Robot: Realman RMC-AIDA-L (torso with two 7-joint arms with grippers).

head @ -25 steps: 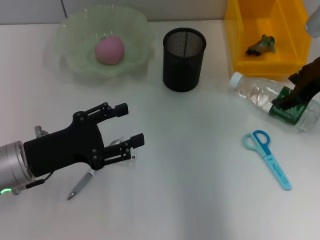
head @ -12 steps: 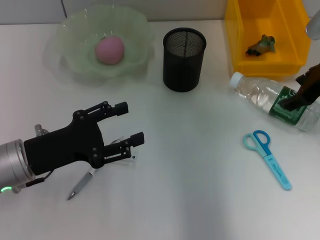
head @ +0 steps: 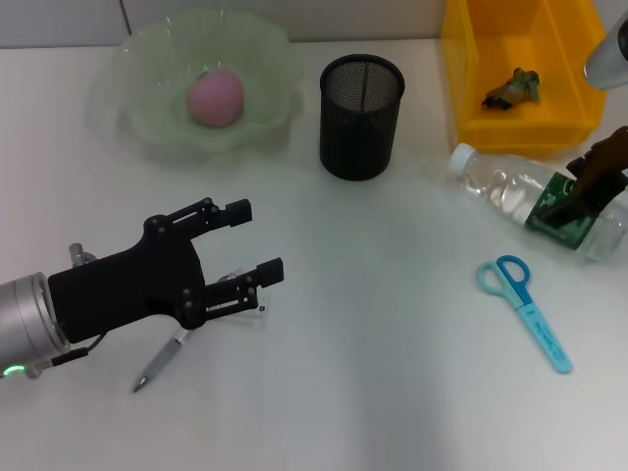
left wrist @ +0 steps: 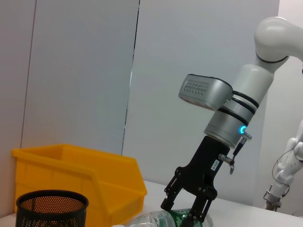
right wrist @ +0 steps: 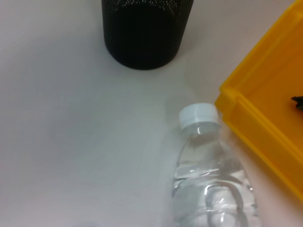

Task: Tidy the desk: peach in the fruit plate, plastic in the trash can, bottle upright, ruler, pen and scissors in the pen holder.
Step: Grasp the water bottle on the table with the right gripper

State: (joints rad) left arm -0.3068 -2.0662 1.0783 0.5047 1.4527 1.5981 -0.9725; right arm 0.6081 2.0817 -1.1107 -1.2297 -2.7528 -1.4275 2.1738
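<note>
White desk [head: 392, 392] fills the head view, and several things are laid out on it. Nearest on the left side, the left gripper [head: 250, 245] is held well above the tabletop with its jaws spread wide and nothing between them. Under it the pen [head: 157, 365] is seen lying flat, and a clear flat piece by the lower finger is probably the ruler [head: 240, 287], though it is hard to make out. Nearer on the right side, the scissors [head: 525, 306] are left lying on the desk.

A little farther back on the right, the bottle [head: 525, 199] is lying on its side with its cap toward the pen holder. The right gripper [left wrist: 187, 212] is set down over the green label. Its jaws are placed on each side of the bottle, but a firm squeeze cannot be told.

So the bottle step seems to be in hand. Next, the bottle likely needs to be gripped tight, then tipped up onto its base.

Farther back, the pen holder [head: 361, 116] looks empty. To its left, the peach [head: 216, 97] is seen sitting in the fruit plate [head: 137, 69]. A small dark scrap of plastic [head: 510, 88] is seen in the trash can [head: 461, 69].
</note>
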